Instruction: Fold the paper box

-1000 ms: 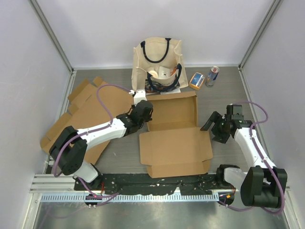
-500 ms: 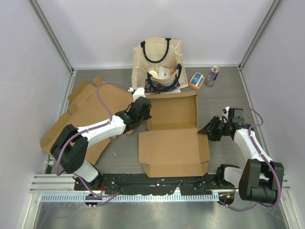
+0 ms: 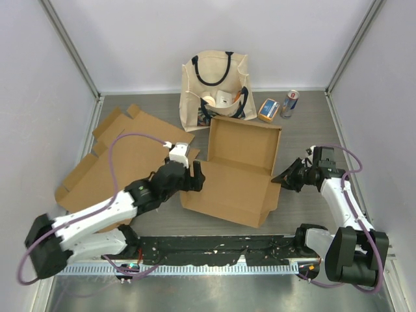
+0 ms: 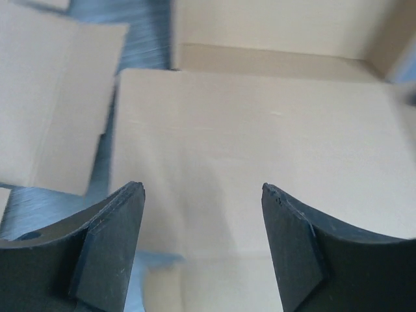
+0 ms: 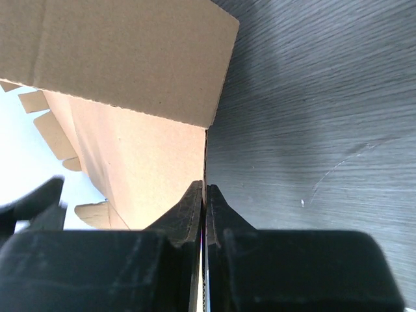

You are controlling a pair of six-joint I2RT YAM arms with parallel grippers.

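The brown paper box lies open at mid-table, its lid panel raised toward the back and its whole body turned askew. My right gripper is at the box's right edge, shut on a thin cardboard flap; in the right wrist view the pads pinch the flap's edge, with the box wall rising to the left. My left gripper hovers open at the box's left edge. In the left wrist view its fingers stand wide apart over the box panel, holding nothing.
A cream tote bag with items inside stands at the back. A small orange-and-blue pack and a drink can sit to its right. Flat cardboard sheets lie at the left. Walls close in on both sides.
The right gripper moved in and shut on the box's right flap. The left gripper opened and drew back toward the near left. The box shifted and turned, its lid now raised.
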